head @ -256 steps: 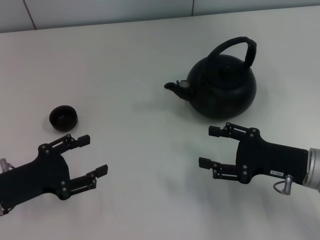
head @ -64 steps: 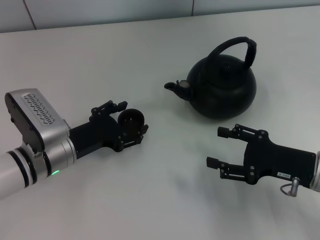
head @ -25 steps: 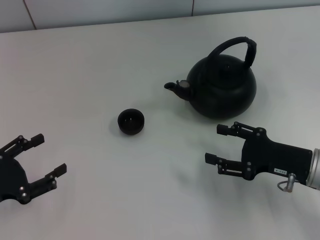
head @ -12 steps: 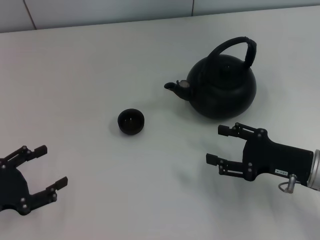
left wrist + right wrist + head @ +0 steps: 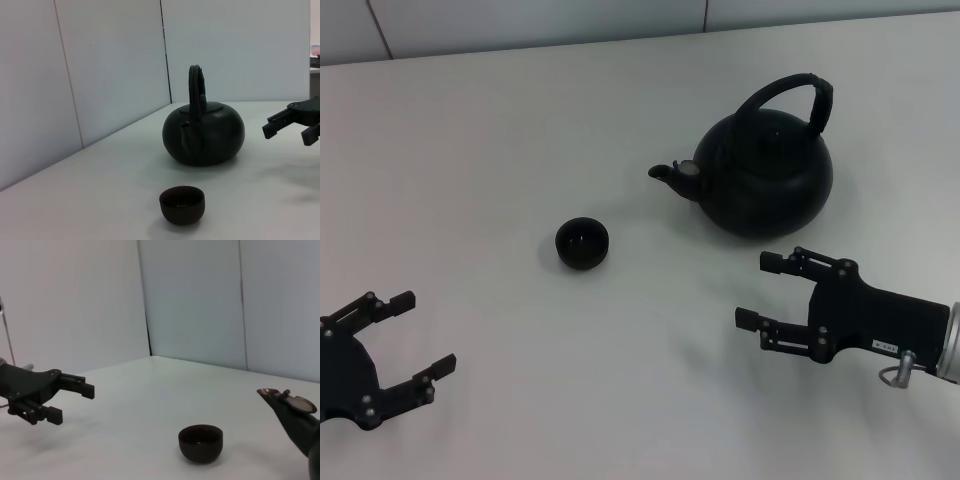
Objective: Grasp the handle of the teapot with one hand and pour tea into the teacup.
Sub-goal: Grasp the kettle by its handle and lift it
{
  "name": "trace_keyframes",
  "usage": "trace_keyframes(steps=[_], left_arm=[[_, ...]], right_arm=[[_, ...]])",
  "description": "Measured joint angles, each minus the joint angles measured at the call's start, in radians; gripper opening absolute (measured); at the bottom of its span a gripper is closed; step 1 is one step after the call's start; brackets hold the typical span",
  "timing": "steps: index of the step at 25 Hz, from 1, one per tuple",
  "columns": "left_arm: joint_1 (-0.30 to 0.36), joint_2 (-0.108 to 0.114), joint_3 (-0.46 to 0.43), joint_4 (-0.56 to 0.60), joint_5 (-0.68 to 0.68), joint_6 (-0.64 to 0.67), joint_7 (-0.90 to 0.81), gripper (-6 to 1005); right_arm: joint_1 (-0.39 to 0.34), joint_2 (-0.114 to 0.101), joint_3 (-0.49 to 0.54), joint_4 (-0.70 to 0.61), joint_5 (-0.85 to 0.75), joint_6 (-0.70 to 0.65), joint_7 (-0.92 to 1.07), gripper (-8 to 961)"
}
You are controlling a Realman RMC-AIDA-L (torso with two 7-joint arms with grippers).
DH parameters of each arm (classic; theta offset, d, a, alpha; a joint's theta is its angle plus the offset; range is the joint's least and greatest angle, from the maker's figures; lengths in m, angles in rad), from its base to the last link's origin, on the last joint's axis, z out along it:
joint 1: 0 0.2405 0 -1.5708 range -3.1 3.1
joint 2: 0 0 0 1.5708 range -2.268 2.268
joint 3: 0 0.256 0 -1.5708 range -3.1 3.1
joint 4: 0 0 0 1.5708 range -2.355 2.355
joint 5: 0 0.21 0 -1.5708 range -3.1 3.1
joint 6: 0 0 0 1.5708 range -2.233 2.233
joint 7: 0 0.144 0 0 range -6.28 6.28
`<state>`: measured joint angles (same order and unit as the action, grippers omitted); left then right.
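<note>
The black teapot [image 5: 765, 175] stands upright at the back right of the table, spout pointing left, and its arched handle [image 5: 790, 88] is free. Left of the spout and a little nearer sits the small black teacup [image 5: 582, 243], upright. My right gripper [image 5: 757, 291] hovers open in front of the teapot, touching nothing. Far off at the front left corner, my left gripper [image 5: 425, 332] is open and empty. In the left wrist view, the teacup [image 5: 182, 204] is in front of the teapot [image 5: 204, 132]. In the right wrist view, the teacup [image 5: 200, 442] is beside the spout [image 5: 280, 396].
Everything rests on a plain white table [image 5: 620, 120] with a pale panelled wall [image 5: 520, 20] along its far edge. Bare table lies between the teacup and both grippers.
The left gripper carried the teacup from the far left to beside the spout, let go and drew back to the front left. Over the last second the right gripper drifted slightly right.
</note>
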<state>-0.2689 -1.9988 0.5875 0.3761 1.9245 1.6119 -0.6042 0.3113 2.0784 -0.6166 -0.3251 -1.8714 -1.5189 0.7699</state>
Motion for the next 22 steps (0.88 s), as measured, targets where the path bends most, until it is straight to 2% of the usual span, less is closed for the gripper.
trace_keyframes(steps=[5,7,13,17,18,19,20,22], left_arm=[[-0.002,-0.001,-0.004,-0.001,0.0,-0.001,0.0,810],[-0.002,-0.004,-0.005,-0.001,0.001,-0.002,0.0,810],[0.0,-0.006,-0.007,-0.004,0.0,-0.003,0.0,810],[0.002,-0.007,-0.008,-0.006,-0.003,-0.003,0.0,810],[0.002,-0.007,-0.008,-0.006,-0.004,-0.003,0.0,810],[0.002,-0.007,-0.008,-0.006,-0.004,-0.003,0.0,810],[0.002,-0.008,-0.008,-0.007,-0.004,-0.003,0.0,810],[0.003,-0.008,-0.008,-0.008,-0.005,-0.003,0.0,810]], right_arm=[[-0.006,0.002,0.03,0.013,0.0,-0.006,-0.009,788],[-0.007,0.004,0.071,0.038,0.0,-0.012,-0.026,788],[-0.019,0.006,0.366,0.264,0.004,-0.028,-0.31,788],[-0.055,0.007,0.569,0.414,0.004,-0.025,-0.511,788],[-0.076,0.008,0.656,0.474,0.004,-0.018,-0.59,788],[-0.088,0.009,0.703,0.506,0.005,-0.014,-0.629,788],[-0.088,0.009,0.703,0.506,0.005,-0.014,-0.629,788],[-0.113,0.01,0.803,0.563,0.005,0.004,-0.711,787]])
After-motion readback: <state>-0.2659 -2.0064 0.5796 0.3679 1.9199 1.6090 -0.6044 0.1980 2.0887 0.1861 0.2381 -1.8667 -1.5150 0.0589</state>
